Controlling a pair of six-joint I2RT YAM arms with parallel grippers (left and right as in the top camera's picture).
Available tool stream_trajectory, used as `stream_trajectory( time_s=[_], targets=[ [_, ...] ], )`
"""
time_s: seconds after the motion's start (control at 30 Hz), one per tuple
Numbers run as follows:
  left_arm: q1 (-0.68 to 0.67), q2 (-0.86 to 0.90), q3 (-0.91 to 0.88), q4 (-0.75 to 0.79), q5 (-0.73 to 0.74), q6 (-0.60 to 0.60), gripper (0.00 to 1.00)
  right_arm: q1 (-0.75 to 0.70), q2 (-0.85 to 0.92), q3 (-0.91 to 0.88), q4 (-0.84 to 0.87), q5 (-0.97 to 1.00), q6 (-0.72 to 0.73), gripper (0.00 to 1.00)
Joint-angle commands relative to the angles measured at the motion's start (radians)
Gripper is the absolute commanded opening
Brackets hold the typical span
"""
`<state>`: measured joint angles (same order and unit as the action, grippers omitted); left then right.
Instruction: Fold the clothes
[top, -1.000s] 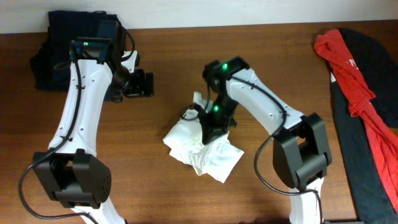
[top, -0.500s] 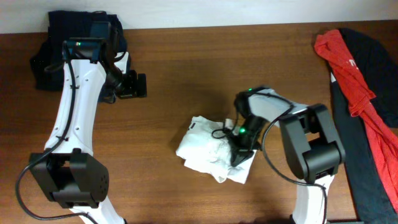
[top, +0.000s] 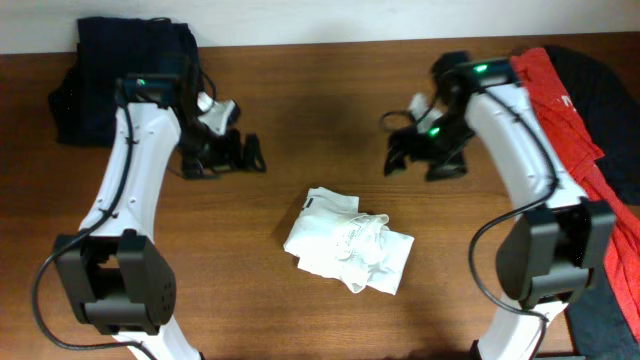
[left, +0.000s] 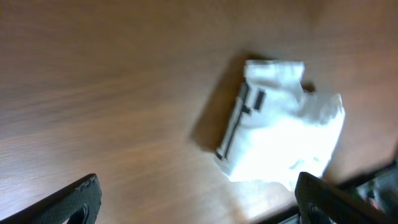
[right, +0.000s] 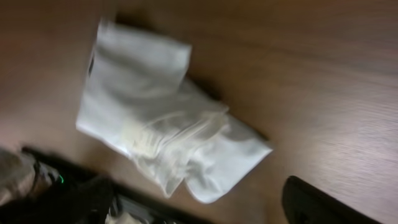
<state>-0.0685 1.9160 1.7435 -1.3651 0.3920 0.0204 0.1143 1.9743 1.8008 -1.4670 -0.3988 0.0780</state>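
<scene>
The white T-shirt (top: 348, 252) lies in a crumpled, partly folded bundle on the table, a little below centre, and nothing touches it. My left gripper (top: 225, 162) hovers up-left of it, open and empty. My right gripper (top: 418, 165) hovers up-right of it, also open and empty. The left wrist view shows the shirt (left: 280, 124) ahead of the wide-spread left gripper (left: 202, 205). The same bundle (right: 161, 118) appears in the right wrist view above the right gripper (right: 205, 208), with only table between the fingers.
A navy garment (top: 130, 70) is piled at the back left corner. A red garment (top: 560, 100) lies over a black one (top: 600, 210) along the right edge. The wooden table (top: 300, 90) runs up to a pale wall at the back.
My right gripper has opened, let go of the white T-shirt and moved up and to the right, away from it. The shirt stays where it was dragged. My left gripper shifted slightly down and right.
</scene>
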Motion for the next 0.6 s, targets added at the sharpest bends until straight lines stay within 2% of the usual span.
stream_trajectory(
  time_s=[0.0, 0.13, 0.23, 0.43, 0.57],
  targets=[
    [-0.019, 0.0, -0.165, 0.085, 0.247, 0.194, 0.99, -0.136, -0.023, 0.082, -0.013, 0.019, 0.059, 0.94],
    [-0.043, 0.0, -0.336, 0.244, 0.348, 0.202, 0.99, -0.245, -0.023, 0.09, -0.029, -0.076, 0.058, 0.95],
    [-0.075, 0.0, -0.401, 0.295, 0.436, 0.243, 0.99, -0.272, -0.023, 0.089, -0.053, -0.076, 0.056, 0.96],
    [-0.179, 0.006, -0.482, 0.392, 0.433, 0.241, 0.99, -0.271, -0.023, 0.089, -0.059, -0.076, 0.035, 0.96],
    [-0.233, 0.048, -0.484, 0.407, 0.346, 0.162, 0.99, -0.271, -0.023, 0.089, -0.064, -0.076, 0.031, 0.96]
  ],
)
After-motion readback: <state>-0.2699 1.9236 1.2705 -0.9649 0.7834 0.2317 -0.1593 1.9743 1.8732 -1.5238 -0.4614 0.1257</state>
